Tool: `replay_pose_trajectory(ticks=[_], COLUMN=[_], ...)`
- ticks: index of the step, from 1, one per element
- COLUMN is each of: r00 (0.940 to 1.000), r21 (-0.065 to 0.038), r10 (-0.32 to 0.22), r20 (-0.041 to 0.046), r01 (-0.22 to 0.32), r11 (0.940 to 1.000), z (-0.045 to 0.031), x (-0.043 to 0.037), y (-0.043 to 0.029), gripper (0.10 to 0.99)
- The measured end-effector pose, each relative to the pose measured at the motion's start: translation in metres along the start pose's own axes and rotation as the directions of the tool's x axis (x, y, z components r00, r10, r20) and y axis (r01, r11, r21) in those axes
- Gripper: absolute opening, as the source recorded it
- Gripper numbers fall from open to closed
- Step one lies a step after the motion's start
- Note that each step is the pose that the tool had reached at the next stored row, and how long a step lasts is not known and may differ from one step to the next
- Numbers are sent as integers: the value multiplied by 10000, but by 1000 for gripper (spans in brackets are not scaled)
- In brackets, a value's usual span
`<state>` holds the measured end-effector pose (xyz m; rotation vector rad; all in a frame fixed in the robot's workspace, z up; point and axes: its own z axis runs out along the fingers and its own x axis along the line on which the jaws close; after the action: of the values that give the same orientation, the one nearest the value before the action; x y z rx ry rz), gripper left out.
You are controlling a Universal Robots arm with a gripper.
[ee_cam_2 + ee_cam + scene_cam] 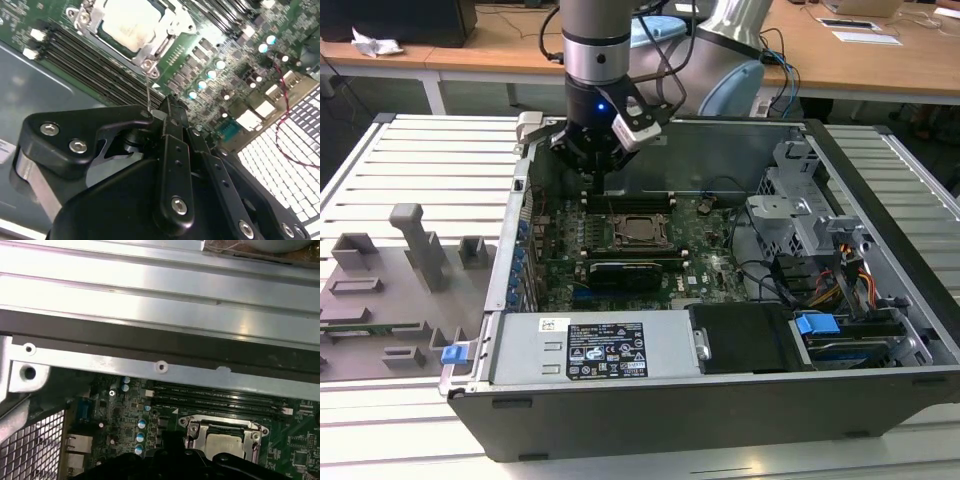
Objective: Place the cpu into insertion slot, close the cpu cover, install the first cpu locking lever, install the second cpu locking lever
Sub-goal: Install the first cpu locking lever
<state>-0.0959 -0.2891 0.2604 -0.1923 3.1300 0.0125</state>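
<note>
The cpu [640, 228] [131, 21] [226, 444] lies flat in the insertion slot on the green motherboard, silvery top up. The slot's own frame is hidden beneath the cpu cover [162, 45] [194, 425], which lies down around the chip as a silvery frame. A thin wire locking lever [149, 90] stands up from the socket's corner and meets my fingertips. My gripper [595, 188] [167, 107] hangs just behind the socket towards the exterior view's left, with its black fingers shut together. I cannot tell whether the lever is pinched or only touched.
Long black memory slots [95, 70] run beside the socket. The case's back wall [160, 305] rises close behind the gripper. A black card [625, 272], the power supply [600, 350] and a drive cage [790, 215] stand inside the case. Grey fixtures [420, 245] stand on the table outside it.
</note>
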Motion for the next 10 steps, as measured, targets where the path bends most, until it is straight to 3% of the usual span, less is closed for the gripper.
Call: replay_pose_trajectory(ticks=[2, 7, 8, 9, 10], r00=[10000, 10000, 10000, 10000, 10000], r21=[1, -2, -53, -174, -389], r10=[0, 0, 1, 2, 4], r20=[0, 1, 5, 20, 48], r01=[0, 0, -1, -2, -2], r11=[10000, 10000, 10000, 9998, 9992], z=[5, 24, 26, 30, 33], x=[-137, -374, -379, -380, -380], y=[-3, -22, -24, -24, -29], gripper=[106, 106, 106, 106, 106])
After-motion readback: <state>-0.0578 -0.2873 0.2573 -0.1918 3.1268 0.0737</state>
